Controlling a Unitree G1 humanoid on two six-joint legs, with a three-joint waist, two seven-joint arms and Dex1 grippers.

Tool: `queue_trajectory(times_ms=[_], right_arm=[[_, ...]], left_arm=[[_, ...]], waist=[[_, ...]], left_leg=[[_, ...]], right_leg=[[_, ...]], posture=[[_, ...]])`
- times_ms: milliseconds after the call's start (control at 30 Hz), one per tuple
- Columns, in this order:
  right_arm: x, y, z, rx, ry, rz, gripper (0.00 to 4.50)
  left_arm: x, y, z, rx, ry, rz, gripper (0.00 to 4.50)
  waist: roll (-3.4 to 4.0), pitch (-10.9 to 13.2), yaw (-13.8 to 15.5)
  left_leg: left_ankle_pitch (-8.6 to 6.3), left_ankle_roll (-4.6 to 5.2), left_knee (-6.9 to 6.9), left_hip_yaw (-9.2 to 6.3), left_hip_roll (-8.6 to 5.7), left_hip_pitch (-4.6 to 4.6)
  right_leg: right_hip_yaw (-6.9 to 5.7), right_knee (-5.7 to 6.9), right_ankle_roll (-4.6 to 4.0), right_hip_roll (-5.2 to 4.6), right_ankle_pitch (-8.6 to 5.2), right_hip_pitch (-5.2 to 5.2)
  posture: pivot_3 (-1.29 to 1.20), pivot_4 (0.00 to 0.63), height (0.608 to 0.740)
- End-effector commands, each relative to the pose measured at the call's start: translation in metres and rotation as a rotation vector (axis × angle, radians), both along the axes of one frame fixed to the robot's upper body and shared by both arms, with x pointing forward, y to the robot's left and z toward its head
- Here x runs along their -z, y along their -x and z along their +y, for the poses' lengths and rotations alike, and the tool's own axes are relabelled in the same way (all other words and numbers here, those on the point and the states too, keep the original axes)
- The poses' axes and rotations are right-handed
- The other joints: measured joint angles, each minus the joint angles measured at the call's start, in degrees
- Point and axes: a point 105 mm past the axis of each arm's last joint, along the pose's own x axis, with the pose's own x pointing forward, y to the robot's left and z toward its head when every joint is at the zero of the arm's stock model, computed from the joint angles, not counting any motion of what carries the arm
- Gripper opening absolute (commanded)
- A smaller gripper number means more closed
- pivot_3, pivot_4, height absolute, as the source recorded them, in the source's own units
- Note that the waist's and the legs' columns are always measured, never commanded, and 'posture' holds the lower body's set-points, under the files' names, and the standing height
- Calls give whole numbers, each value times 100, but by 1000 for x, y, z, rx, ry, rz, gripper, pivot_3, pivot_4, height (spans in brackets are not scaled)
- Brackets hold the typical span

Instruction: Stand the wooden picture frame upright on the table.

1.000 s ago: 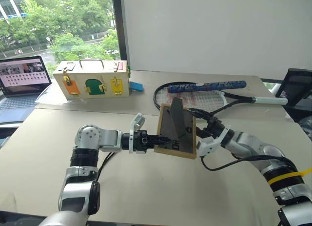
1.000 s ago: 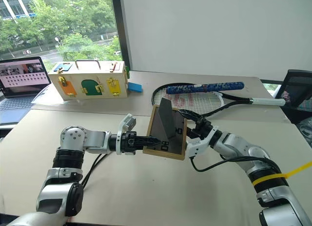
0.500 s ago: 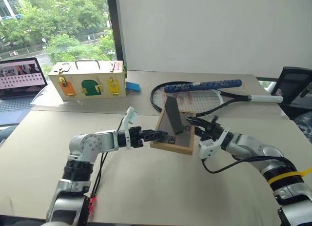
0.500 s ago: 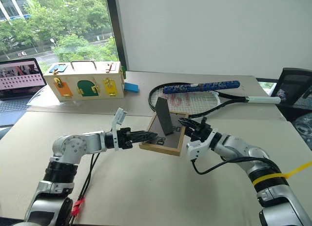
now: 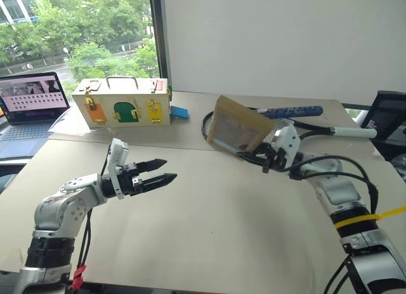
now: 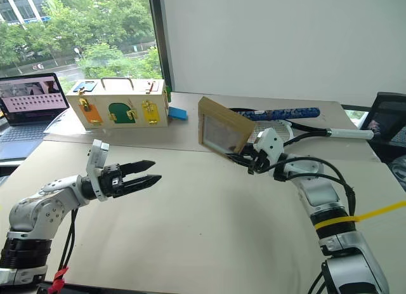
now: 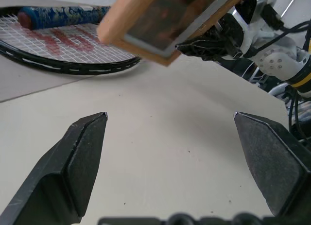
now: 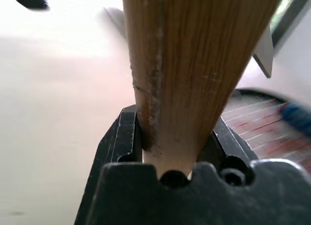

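Picture frame (image 5: 238, 129) now hangs from the right hand (image 5: 261, 159) alone, glass front showing — left hand (image 5: 166, 170) let go, fingers wide, clear above the surface (image 5: 209, 243).

This place looks like an office or a robot test room. A large beige table (image 5: 209, 224) stands beside a plain white wall (image 5: 273, 40) and a tall window (image 5: 76, 33) with green trees outside. An open laptop (image 5: 32, 106) sits at one side, and a black mesh office chair (image 5: 388, 119) at the other.
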Motion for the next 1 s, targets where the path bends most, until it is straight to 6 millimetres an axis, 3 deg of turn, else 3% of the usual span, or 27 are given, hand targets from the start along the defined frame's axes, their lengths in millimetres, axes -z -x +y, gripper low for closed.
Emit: queue_trajectory(times_ms=[33,167,233,533,733,1000], right_arm=[[-19,27,19,-119,-89,171,1238],[-7,31,23,-89,-78,258,1238],[8,32,23,-67,-32,299,1238],[39,17,17,24,52,292,1238],[64,25,18,5,78,366,1237],[81,41,23,-48,62,465,1233]], left_arm=[[-7,1,-7,2,-18,-75,4500],[-3,3,-9,11,-26,-69,4500],[-1,4,-9,19,-32,-62,4500],[2,3,-13,33,-40,-54,4500],[1,3,-12,41,-50,-53,4500],[2,6,-13,63,-53,-40,4500]], waist=[[0,0,-7],[-1,0,-13],[-1,0,-6],[-1,0,1],[-1,0,-24],[-2,-1,-48]], left_leg=[[0,0,0,0,1,0],[-1,1,1,1,1,-2],[-1,1,1,1,1,-6],[0,1,4,1,0,-25],[0,1,1,1,1,-25],[-1,1,0,1,1,-23]], right_leg=[[0,2,-1,2,-1,-3],[4,2,0,3,-1,-11],[4,2,1,3,-2,-16],[6,5,1,4,-1,-39],[6,7,1,6,-1,-40],[5,7,1,6,-2,-37]], posture=[[0,150,720],[0,150,720],[0,150,720],[0,150,720],[0,150,720],[0,150,720]])
